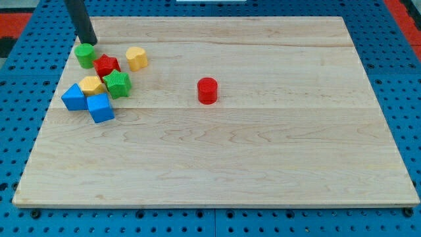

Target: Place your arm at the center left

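Observation:
My tip (pixel 89 42) is at the board's upper left, just above the green cylinder (pixel 85 56), touching or nearly touching it. Below that lies a cluster: a red star (pixel 106 65), a yellow block (pixel 137 58) to its right, a green star (pixel 118 83), a yellow block (pixel 91 85), a blue triangular block (pixel 74 98) and a blue cube (pixel 100 108). A red cylinder (pixel 207 90) stands alone near the board's middle.
The wooden board (pixel 263 164) lies on a blue pegboard surface (pixel 408 99). The board's left edge runs just left of the cluster.

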You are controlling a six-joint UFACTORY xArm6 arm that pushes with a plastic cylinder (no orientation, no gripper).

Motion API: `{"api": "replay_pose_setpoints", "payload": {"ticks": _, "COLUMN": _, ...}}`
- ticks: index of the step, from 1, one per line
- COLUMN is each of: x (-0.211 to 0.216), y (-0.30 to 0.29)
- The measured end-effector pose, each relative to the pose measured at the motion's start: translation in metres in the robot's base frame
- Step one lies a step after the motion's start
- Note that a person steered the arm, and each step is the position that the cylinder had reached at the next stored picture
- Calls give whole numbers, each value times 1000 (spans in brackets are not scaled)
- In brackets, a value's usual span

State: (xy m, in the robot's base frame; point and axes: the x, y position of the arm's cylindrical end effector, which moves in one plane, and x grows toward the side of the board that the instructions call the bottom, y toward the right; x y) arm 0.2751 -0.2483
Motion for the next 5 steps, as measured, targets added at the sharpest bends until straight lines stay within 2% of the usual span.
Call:
{"api": "replay_pose_setpoints", "payload": {"ticks": 1, "x": -14, "y": -1}}
{"api": "replay_pose_setpoints", "payload": {"ticks": 2, "x": -66, "y": -32}}
{"api": "replay_pose_setpoints", "payload": {"ticks": 3, "x": -60, "y": -57}}
{"api": "replay_pose_setpoints", "payload": {"ticks": 4, "x": 27, "y": -46}}
{"api": "replay_pose_setpoints", "payload": {"ticks": 5, "x": 96, "y": -27}}
